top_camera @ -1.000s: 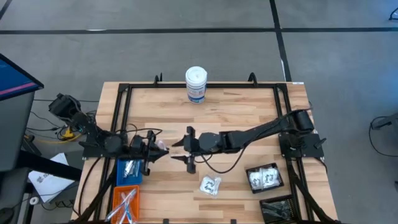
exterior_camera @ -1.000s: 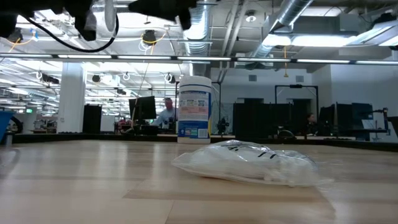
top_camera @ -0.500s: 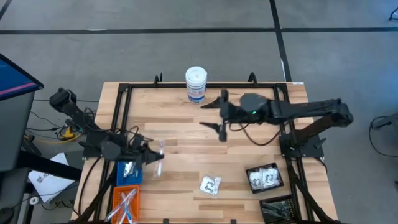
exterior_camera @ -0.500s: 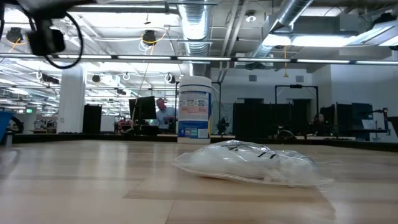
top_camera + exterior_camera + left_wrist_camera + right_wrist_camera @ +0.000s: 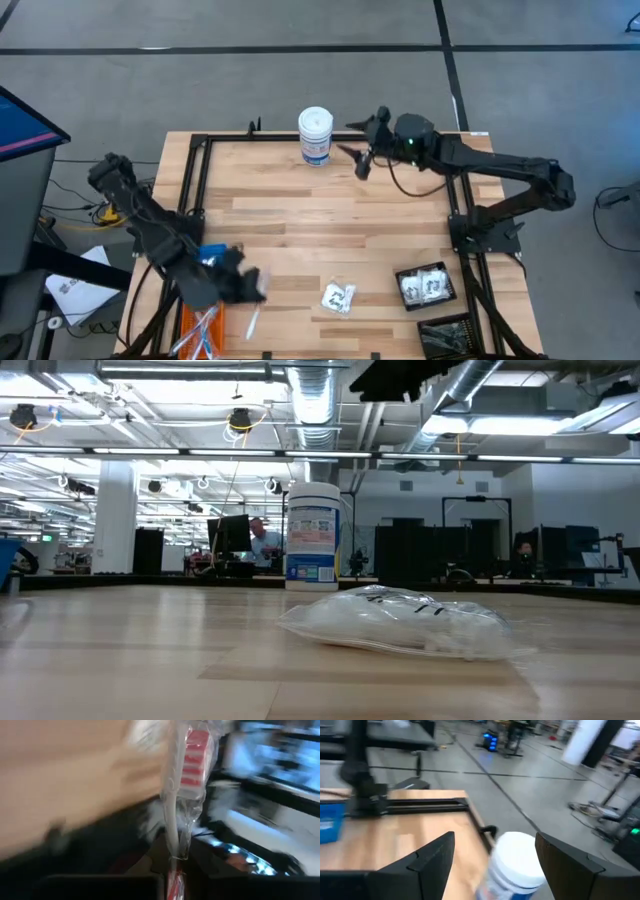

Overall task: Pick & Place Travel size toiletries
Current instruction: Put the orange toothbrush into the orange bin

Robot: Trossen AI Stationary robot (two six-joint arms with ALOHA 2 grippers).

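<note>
**Wrapped stick carried at the bins**

The left gripper (image 5: 250, 288) is clamped on a thin white-and-red stick in clear wrap (image 5: 181, 795), beside the orange bin (image 5: 198, 325) of similar sticks. The blue bin (image 5: 207, 262) is partly hidden. The right gripper (image 5: 360, 150), fingers spread, hangs by the white canister (image 5: 315, 135). A crinkly clear packet (image 5: 338, 297) lies on the wooden table (image 5: 330, 215); a black tray (image 5: 427, 286) holds more.

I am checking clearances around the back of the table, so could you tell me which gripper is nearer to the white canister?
The right gripper: it hangs open just beside the white canister, at the table's far edge. The left gripper is near the front left corner by the bins, shut on a wrapped white-and-red stick.
</note>
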